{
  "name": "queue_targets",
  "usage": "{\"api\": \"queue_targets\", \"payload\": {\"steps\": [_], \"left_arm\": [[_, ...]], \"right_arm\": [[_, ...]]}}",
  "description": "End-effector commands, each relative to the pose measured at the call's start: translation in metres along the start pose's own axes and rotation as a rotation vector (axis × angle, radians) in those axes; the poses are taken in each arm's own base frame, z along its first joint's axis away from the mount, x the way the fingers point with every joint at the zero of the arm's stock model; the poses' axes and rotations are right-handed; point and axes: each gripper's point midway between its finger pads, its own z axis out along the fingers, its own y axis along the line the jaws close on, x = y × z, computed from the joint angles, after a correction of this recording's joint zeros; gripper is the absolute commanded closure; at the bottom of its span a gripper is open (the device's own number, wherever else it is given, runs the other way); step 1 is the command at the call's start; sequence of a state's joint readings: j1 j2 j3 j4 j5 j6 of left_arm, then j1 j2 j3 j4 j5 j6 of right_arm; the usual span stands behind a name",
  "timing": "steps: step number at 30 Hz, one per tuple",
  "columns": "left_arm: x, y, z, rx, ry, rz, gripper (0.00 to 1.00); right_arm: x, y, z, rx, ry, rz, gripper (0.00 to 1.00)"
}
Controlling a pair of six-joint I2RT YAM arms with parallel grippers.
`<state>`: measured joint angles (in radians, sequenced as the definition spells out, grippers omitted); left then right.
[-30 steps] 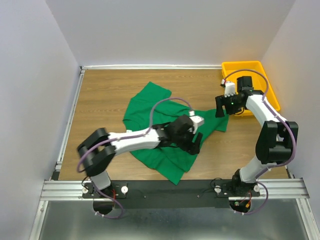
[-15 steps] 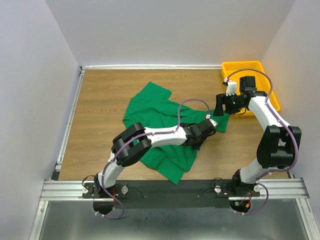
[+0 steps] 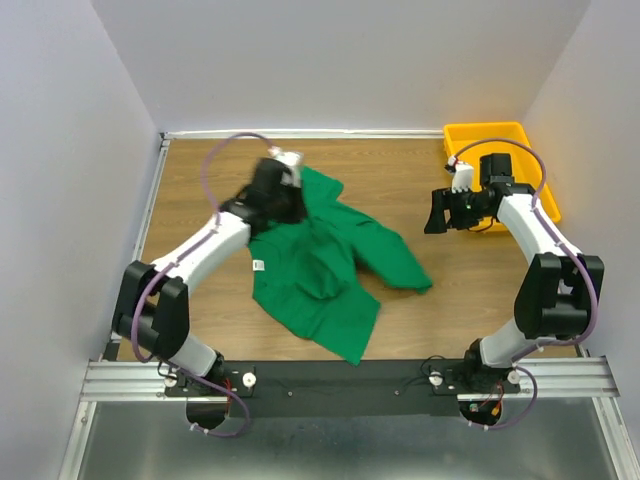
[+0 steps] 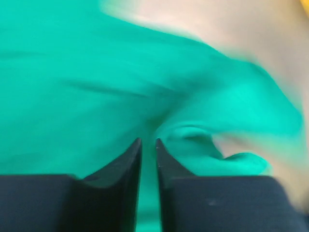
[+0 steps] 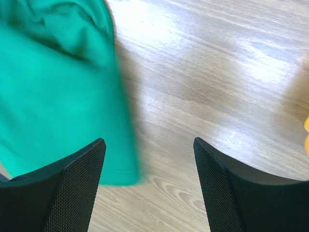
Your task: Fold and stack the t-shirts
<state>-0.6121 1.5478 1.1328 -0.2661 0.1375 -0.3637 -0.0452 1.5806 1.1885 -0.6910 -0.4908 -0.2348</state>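
As your left gripper (image 3: 275, 188) whips from the middle of the workspace toward the far side within half a second, it hauls the green t-shirt (image 3: 320, 275) along with it. On the left wrist view its jaws stand almost together, with only a thin slit between the tips. Green cloth fills that slit and everything beyond it. I judge they are pinched on a layer of the shirt, though the motion blur keeps that from being certain. A small rolled fold (image 4: 193, 137) sits just right of the tips.

The garment has changed shape accordingly. The part that lay toward the right arm has now swung toward the near side, a white label (image 3: 258, 265) shows on the near side of the left jaws, and only a pointed tail reaches rightward. That looks like one fold being thrown, but the result is rumpled and skewed, so folding is barely begun and nothing is stacked. You probably need to lay this edge flat and smooth it before the next crease.

Your right gripper (image 3: 437, 212) has hardly moved. Its jaws gape wide and hold nothing. Bare wooden table (image 5: 203, 72) fills most of the gap between them, and the shirt's blurred edge reaches just inside the left finger. The yellow bin (image 3: 520, 135) stands just off to the right of those jaws.
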Motion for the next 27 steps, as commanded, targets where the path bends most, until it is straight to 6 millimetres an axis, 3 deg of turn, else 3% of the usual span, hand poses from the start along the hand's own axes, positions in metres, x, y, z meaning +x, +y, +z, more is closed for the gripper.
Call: {"api": "queue_targets", "payload": {"steps": [1, 2, 3, 4, 6, 8, 9, 10, 11, 12, 13, 15, 16, 18, 21, 23, 24, 25, 27], "left_arm": [[0.066, 0.081, 0.005, -0.084, 0.237, -0.065, 0.59], [0.065, 0.076, 0.005, -0.071, 0.235, -0.047, 0.57], [0.06, 0.065, 0.004, -0.056, 0.218, -0.028, 0.45], [0.042, 0.053, -0.007, -0.037, 0.153, -0.008, 0.3], [0.017, 0.044, -0.021, -0.039, 0.053, 0.001, 0.29], [-0.012, 0.039, -0.048, -0.055, -0.078, 0.011, 0.22], [-0.019, 0.037, -0.056, -0.06, -0.113, 0.008, 0.2], [-0.025, 0.034, -0.071, -0.057, -0.159, 0.015, 0.18], [-0.027, 0.032, -0.076, -0.05, -0.179, 0.016, 0.18], [-0.026, 0.028, -0.079, -0.034, -0.183, 0.009, 0.18], [-0.021, 0.027, -0.083, -0.027, -0.183, 0.003, 0.18], [-0.009, 0.023, -0.085, 0.001, -0.159, -0.022, 0.18], [0.001, 0.024, -0.087, 0.002, -0.149, -0.035, 0.18], [0.017, 0.022, -0.095, 0.013, -0.144, -0.073, 0.18], [0.035, 0.018, -0.111, 0.043, -0.166, -0.117, 0.18], [0.045, 0.009, -0.116, 0.096, -0.17, -0.174, 0.18], [0.059, 0.007, -0.118, 0.119, -0.16, -0.194, 0.18], [0.057, 0.001, -0.119, 0.147, -0.16, -0.206, 0.18], [0.075, -0.008, -0.118, 0.21, -0.135, -0.255, 0.18]], "right_arm": [[-0.005, 0.015, -0.002, -0.069, -0.013, 0.012, 0.2], [-0.006, 0.017, -0.002, -0.079, -0.015, 0.001, 0.2], [-0.006, 0.021, -0.003, -0.086, -0.018, -0.015, 0.2], [-0.005, 0.028, -0.003, -0.104, -0.013, -0.038, 0.2], [-0.003, 0.047, -0.007, -0.189, -0.024, -0.114, 0.19], [0.01, 0.083, -0.01, -0.352, 0.002, -0.232, 0.19], [0.017, 0.093, -0.008, -0.383, 0.024, -0.272, 0.19], [0.033, 0.116, 0.001, -0.436, 0.077, -0.363, 0.19], [0.045, 0.12, 0.009, -0.408, 0.131, -0.42, 0.19], [0.057, 0.126, 0.02, -0.401, 0.184, -0.462, 0.19], [0.069, 0.147, 0.034, -0.408, 0.23, -0.52, 0.19], [0.078, 0.138, 0.06, -0.278, 0.302, -0.532, 0.19], [0.068, 0.141, 0.07, -0.232, 0.281, -0.538, 0.19], [0.064, 0.128, 0.082, -0.138, 0.299, -0.47, 0.21], [0.058, 0.118, 0.084, -0.06, 0.277, -0.44, 0.22], [0.064, 0.115, 0.08, -0.037, 0.28, -0.429, 0.22], [0.066, 0.113, 0.078, -0.027, 0.283, -0.428, 0.22], [0.07, 0.11, 0.077, -0.019, 0.291, -0.427, 0.22], [0.086, 0.11, 0.077, -0.04, 0.321, -0.421, 0.23]]}}
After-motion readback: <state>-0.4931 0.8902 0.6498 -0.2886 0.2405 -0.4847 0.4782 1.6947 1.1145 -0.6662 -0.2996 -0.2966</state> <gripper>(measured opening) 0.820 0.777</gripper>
